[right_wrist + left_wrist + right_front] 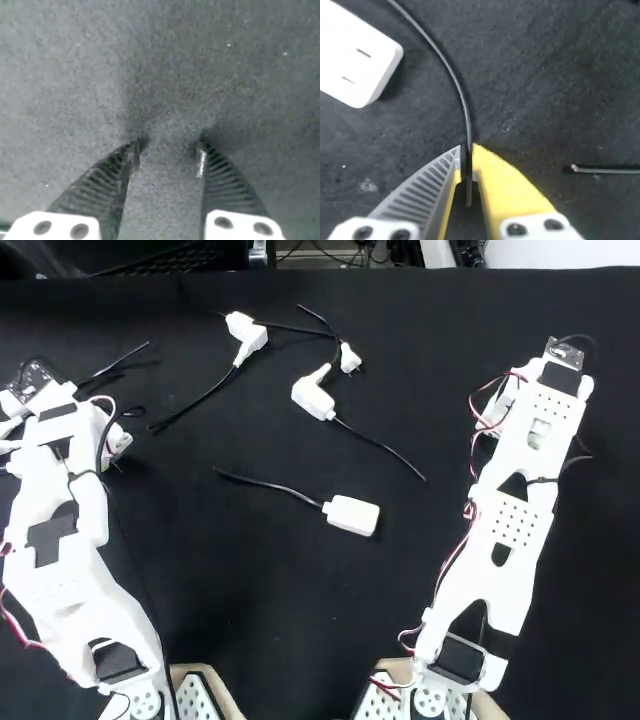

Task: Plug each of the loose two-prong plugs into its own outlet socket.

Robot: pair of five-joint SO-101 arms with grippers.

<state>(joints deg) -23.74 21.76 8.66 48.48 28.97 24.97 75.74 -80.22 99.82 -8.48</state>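
Pinching a thin black cable (pixel 455 85) beside the white outlet socket (pixel 355 60), the left claw (pixel 466 150) could lose it or perhaps drag the socket askew; the right claw (pixel 166 155) gapes empty.

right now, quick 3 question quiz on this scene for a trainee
1. True or false: the right gripper is open over bare cloth.
2. Fill in: the left gripper is shut on a black ___.
3. How many slots does the socket show in the left wrist view? A) two B) three C) none

Key: 1 true; 2 cable; 3 A.
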